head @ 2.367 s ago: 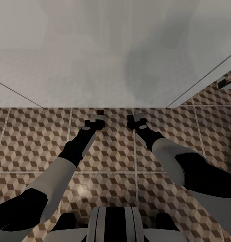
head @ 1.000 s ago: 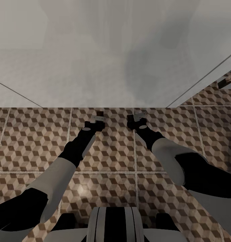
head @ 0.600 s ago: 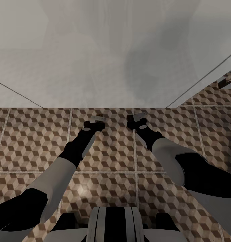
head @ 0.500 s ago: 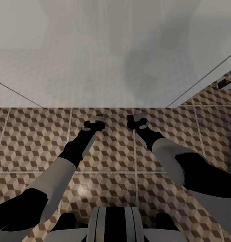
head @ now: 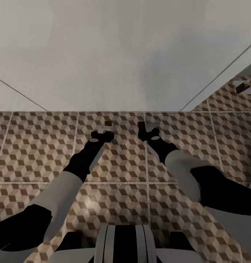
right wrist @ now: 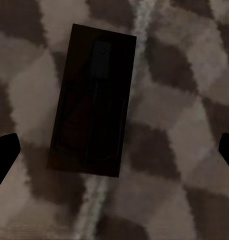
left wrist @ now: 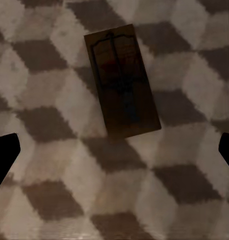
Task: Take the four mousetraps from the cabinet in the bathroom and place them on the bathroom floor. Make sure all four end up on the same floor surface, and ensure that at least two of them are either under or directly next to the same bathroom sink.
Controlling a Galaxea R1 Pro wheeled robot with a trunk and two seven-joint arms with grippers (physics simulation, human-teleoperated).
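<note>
Over floor-lying mousetraps point(left wrist: 123, 82), both arms reach down.

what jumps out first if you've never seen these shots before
The busy cube-patterned bathroom floor grabs the eye, with both arms reaching down toward it. Under each open claw, left and right, a mousetrap lies flat on the tiles: one tan, one in deep shadow beside a grout line.
</note>
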